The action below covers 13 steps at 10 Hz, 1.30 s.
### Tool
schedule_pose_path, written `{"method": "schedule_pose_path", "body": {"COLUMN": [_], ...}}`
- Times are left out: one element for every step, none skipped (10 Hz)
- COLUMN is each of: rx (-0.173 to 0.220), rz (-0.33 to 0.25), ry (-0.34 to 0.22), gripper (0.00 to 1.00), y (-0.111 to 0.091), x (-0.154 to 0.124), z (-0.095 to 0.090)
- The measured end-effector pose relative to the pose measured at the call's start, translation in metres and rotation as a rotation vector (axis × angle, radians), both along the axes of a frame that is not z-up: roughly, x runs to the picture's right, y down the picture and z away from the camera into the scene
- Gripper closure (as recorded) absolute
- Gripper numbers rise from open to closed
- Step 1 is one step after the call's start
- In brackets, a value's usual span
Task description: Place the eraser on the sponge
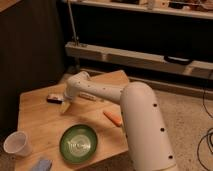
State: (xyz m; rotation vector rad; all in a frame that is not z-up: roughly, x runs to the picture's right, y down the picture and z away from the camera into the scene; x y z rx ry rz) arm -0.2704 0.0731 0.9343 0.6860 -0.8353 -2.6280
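The eraser, a small dark block with a pale patch, lies on the far left part of the wooden table. My gripper is at the end of the white arm, low over the table and just right of the eraser. The light blue sponge lies at the table's near edge, left of the green plate, well away from the gripper.
A green plate sits at the front middle and a white paper cup at the front left. An orange stick lies right of centre. A white bottle shows partly behind the arm. Dark shelving stands behind the table.
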Motion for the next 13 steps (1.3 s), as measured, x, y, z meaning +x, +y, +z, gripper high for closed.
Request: {"method": "schedule_pose_path", "body": {"rx": [-0.005,-0.013,-0.024,-0.035,-0.04,-0.079,-0.076,-0.075,-0.076,-0.076,-0.076,-0.079,-0.079], "rz": [0.012,0.018,0.016,0.008,0.01,0.026,0.016,0.014,0.01,0.009,0.009,0.009,0.009], "ry": [0.005,0.013,0.027,0.043,0.048,0.038,0.038,0.04,0.042,0.043,0.044,0.043,0.044], "gripper": [0.26,0.35,0.47,0.58,0.65,0.76,0.88,0.95,1.0,1.0,1.0,1.0,1.0], "y": [-0.002,-0.004,-0.002,0.002,0.002,0.005,0.006,0.006,0.007,0.007,0.006,0.007,0.006], "x": [0.0,0.001,0.002,0.004,0.004,0.004,0.004,0.004,0.006,0.006,0.006,0.006,0.005], "z": [0.002,0.004,0.007,0.012,0.014,0.015,0.014,0.013,0.012,0.012,0.012,0.012,0.012]}}
